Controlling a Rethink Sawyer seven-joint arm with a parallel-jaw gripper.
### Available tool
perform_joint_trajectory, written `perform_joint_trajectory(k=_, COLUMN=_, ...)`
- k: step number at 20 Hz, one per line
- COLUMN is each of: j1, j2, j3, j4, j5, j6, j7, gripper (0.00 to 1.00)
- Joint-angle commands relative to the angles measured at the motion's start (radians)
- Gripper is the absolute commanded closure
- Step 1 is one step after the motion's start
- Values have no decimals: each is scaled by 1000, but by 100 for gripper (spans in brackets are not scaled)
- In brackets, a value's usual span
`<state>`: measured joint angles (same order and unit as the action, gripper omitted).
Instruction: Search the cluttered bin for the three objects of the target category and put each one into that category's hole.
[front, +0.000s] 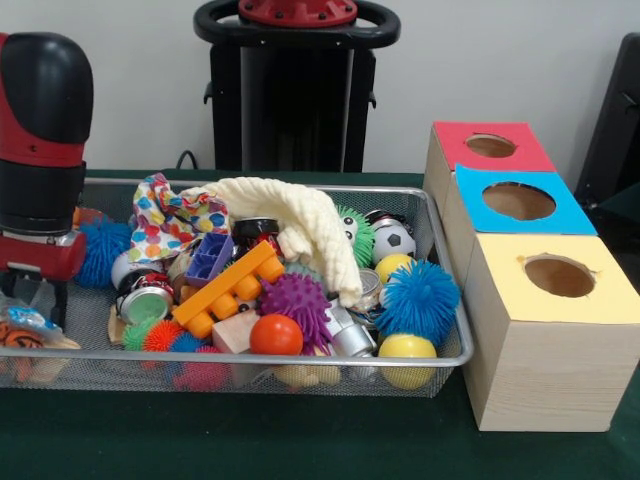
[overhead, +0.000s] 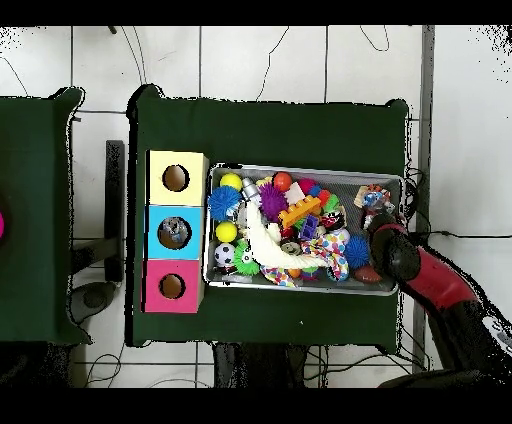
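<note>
Wire mesh forms the bin (front: 455, 290) that anchors everything on the green table (front: 250, 440). My arm (front: 40, 150), red and black, comes down over the bin's end farthest from the boxes. My gripper (front: 35, 300) sits low there among the toys, and it is set wide open. Inside the bin lies a jumble — a cream knitted cloth (front: 300, 225) draped across the middle, a polka-dot cloth (front: 170, 220) beside it toward my arm, an orange building block (front: 228, 290) in front of both, a purple spiky ball (front: 295, 303) just beside the block, and a blue spiky ball (front: 418, 298) at the end nearest the boxes. A soccer ball (front: 393, 240) rests behind that blue one. Just outside that end stands a row of three wooden boxes, each with a round hole on top — yellow box (front: 560, 290), blue box (front: 515, 202), red box (front: 490, 147)
</note>
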<state>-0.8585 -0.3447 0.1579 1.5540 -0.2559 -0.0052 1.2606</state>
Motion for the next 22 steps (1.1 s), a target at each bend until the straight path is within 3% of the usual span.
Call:
perform_joint_trajectory(k=1, j1=-35, j2=21, j3=109, j4=15, j5=-51, j6=-72, j7=162, gripper=0)
perform_joint_trajectory(k=11, j1=-39, j2=61, j3=107, j4=-42, j5=-246, j6=-299, j7=147, gripper=0)
perform_joint_trajectory(k=22, j1=-22, j2=64, j3=93, j4=-65, j5=-321, j6=-454, j7=188, gripper=0)
